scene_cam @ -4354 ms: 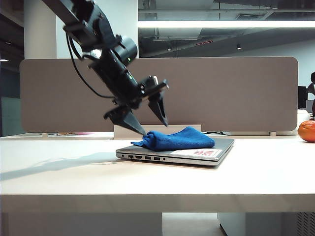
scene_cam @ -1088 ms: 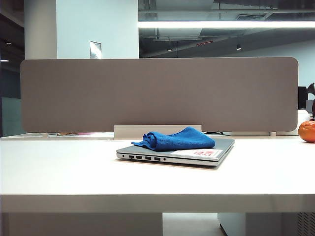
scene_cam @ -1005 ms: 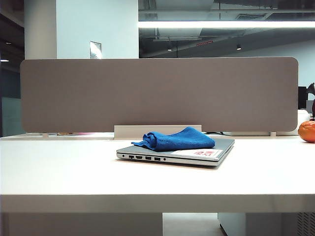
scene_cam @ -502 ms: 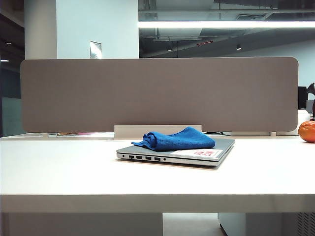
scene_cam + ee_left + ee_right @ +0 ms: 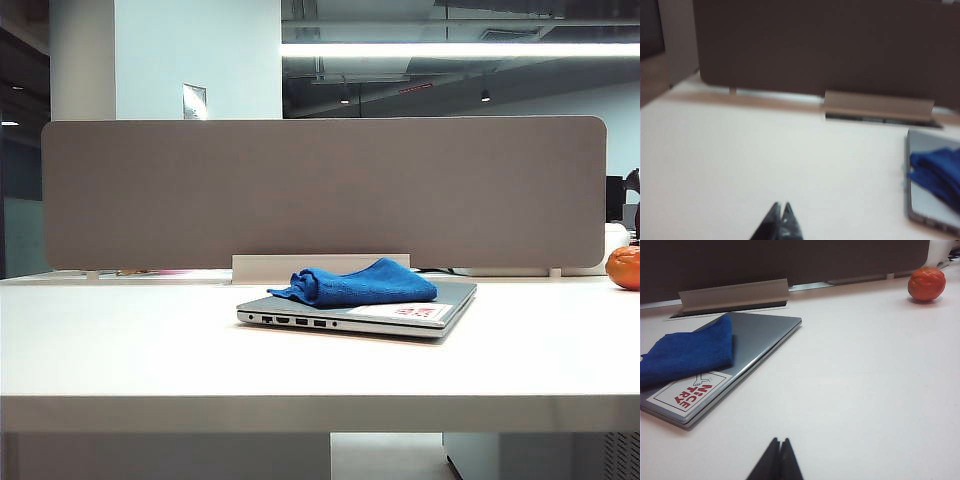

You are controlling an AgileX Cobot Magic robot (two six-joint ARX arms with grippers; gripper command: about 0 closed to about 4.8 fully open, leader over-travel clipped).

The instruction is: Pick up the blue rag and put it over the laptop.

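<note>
The blue rag (image 5: 358,283) lies bunched on the lid of the shut silver laptop (image 5: 440,312) in the middle of the white table. The right wrist view shows the blue rag (image 5: 687,354) covering part of the laptop (image 5: 762,335), with the white sticker (image 5: 687,393) bare. In the blurred left wrist view the blue rag (image 5: 938,172) rests on the laptop (image 5: 930,202). My left gripper (image 5: 781,205) is shut and empty over bare table, well away from the laptop. My right gripper (image 5: 779,440) is shut and empty, also apart from it. Neither arm shows in the exterior view.
An orange round fruit (image 5: 624,267) sits at the table's far right (image 5: 926,283). A grey partition panel (image 5: 320,190) runs along the back edge, with a low white strip (image 5: 320,267) at its foot behind the laptop.
Several seconds ago the left arm hung with open jaws at the rag's tip; it has since left the exterior view. Over the last second rag and laptop have not moved.
</note>
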